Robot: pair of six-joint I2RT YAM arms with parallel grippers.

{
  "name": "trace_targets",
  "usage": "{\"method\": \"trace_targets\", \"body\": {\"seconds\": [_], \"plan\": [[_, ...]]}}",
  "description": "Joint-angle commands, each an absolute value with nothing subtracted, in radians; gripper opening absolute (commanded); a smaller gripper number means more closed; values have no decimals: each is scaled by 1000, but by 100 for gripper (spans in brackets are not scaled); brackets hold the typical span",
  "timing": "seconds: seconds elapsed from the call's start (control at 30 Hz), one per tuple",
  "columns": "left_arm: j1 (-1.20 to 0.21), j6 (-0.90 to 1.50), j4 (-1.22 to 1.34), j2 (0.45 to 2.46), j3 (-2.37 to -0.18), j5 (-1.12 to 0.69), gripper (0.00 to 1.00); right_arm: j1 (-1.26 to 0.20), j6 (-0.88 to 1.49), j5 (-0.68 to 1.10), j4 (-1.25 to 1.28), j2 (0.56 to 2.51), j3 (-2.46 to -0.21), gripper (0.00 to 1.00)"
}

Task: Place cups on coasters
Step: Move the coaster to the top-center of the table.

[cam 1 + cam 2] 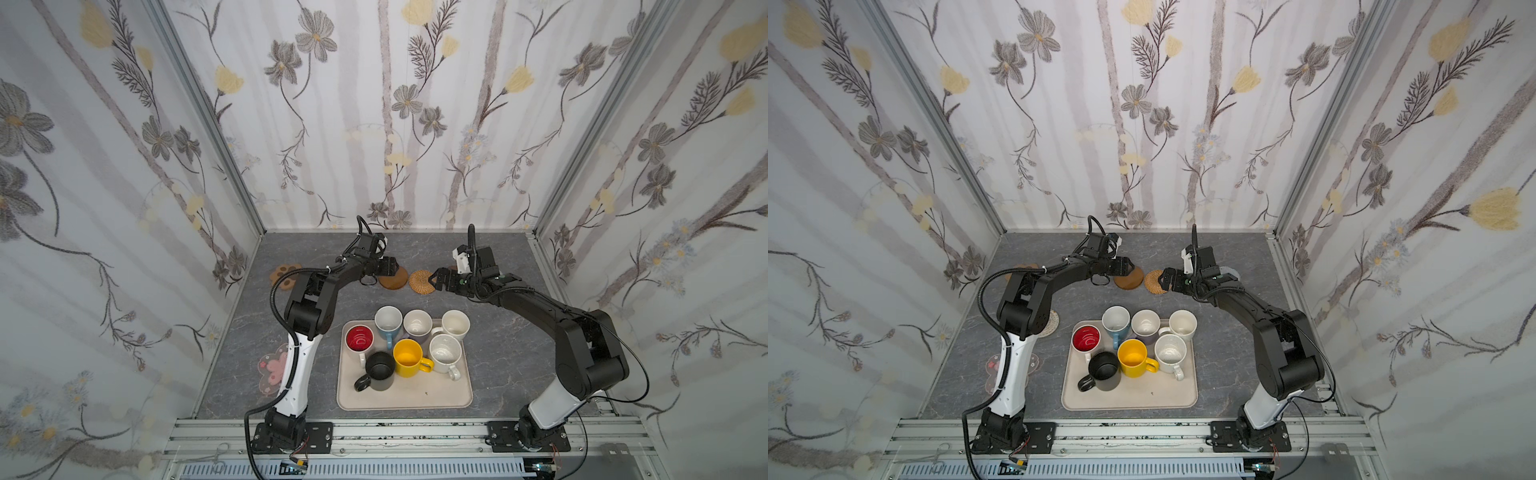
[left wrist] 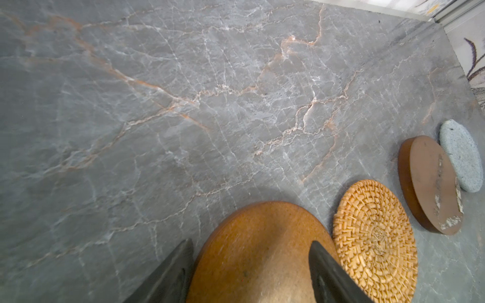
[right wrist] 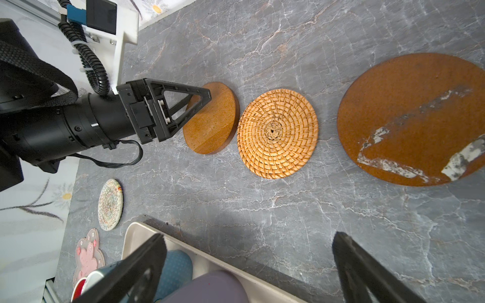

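Note:
Several cups stand crowded on the beige tray (image 1: 405,405): red-inside (image 1: 360,337), light blue (image 1: 388,320), lavender (image 1: 417,323), two cream-white (image 1: 455,323), yellow (image 1: 408,356) and black (image 1: 379,368). The coasters lie bare on the table. At the back sit the wooden disc (image 1: 395,281), the rattan one (image 1: 420,282), the glossy brown disc (image 3: 409,118) and the grey knitted one (image 2: 459,154). My left gripper (image 2: 251,242) hovers open over the wooden disc, holding nothing. Right gripper (image 3: 249,235) hangs open between the tray's far rim and the rattan coaster.
The paw coaster (image 1: 286,274) lies at the back left. A whitish woven coaster (image 3: 110,204) and the pink blossom coaster (image 1: 272,368) lie left of the tray, partly under my left arm. Flowered walls close in three sides.

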State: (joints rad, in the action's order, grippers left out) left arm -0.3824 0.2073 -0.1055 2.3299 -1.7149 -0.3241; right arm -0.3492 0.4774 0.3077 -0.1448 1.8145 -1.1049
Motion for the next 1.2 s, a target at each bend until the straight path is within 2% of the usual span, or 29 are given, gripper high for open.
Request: {"method": "trace_targets", "body": {"seconds": [0.0, 0.3, 0.53, 0.9, 1.0, 1.17], "plan": [[-383, 225, -139, 2287, -1713, -287, 77, -350, 475, 313, -101, 1807, -1110, 100], [-353, 413, -140, 2081, -1649, -104, 88, -363, 429, 298, -147, 1808, -1187, 100], [-271, 546, -140, 1891, -1435, -32, 90, -392, 400, 261, -152, 1806, -1237, 100], [-139, 623, -141, 1571, -1029, 46, 97, -446, 389, 255, -75, 1776, -1232, 100], [-115, 638, -143, 1523, -963, 50, 100, -450, 398, 264, -48, 1756, -1206, 100], [-48, 682, -143, 1493, -851, 12, 100, -452, 404, 268, -10, 1704, -1155, 100]]}}
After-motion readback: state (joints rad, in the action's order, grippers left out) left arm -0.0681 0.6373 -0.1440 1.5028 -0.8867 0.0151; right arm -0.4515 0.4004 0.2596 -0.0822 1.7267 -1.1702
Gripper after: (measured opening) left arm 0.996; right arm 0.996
